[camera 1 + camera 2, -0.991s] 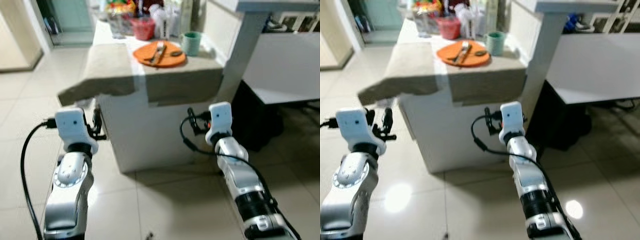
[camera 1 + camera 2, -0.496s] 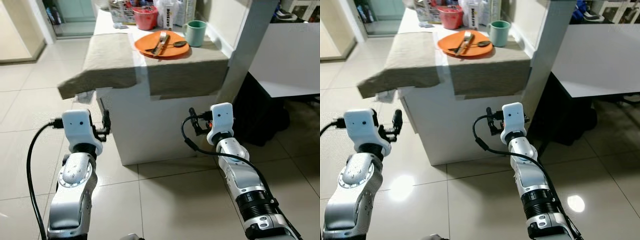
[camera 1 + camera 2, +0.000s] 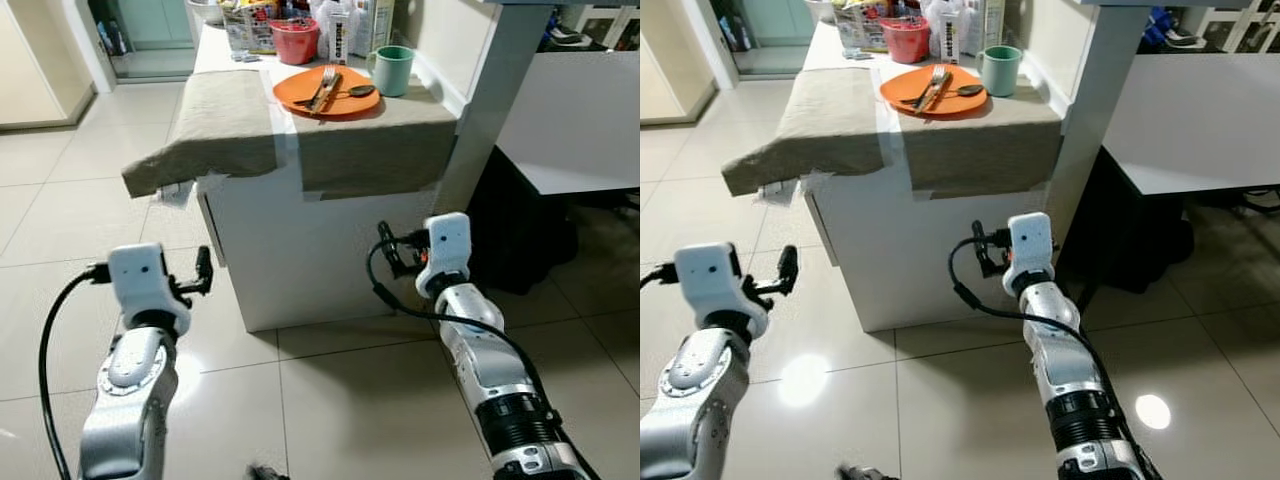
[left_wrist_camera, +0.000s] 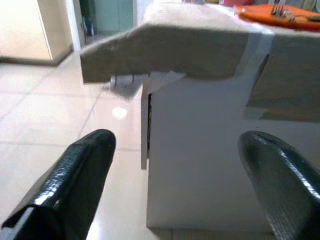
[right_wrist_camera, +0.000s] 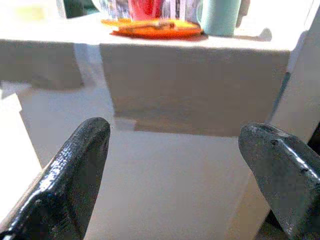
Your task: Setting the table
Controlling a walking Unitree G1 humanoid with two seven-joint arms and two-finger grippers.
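Down at 7 o'clock, nearest me, my left gripper (image 4: 170,180) hangs over bare floor tile (image 3: 60,240), fingers spread wide with nothing between them. At 5 o'clock my right gripper (image 5: 175,175) is just as wide open and empty, held low in front of the white counter (image 3: 300,250) face. Between the two arms I have open tile, and more of it runs off toward 10 o'clock to a doorway.

Ahead at 12 o'clock the counter's near edge is draped with a grey-brown cloth (image 3: 230,110) that overhangs the front; its left corner sticks out past the cabinet toward 11 o'clock. At 2 o'clock a white post (image 3: 490,110) rises beside the counter, with a dark gap and a white table (image 3: 1200,110) beyond it.

On the cloth, toward the back, sits the orange plate (image 3: 325,92), round and flat, with a fork (image 3: 322,88) and spoon (image 3: 355,91) lying across it. A teal mug (image 3: 393,70) stands just beside it at its right. Behind them are a red cup (image 3: 297,40) and cartons (image 3: 355,25), crowded together.
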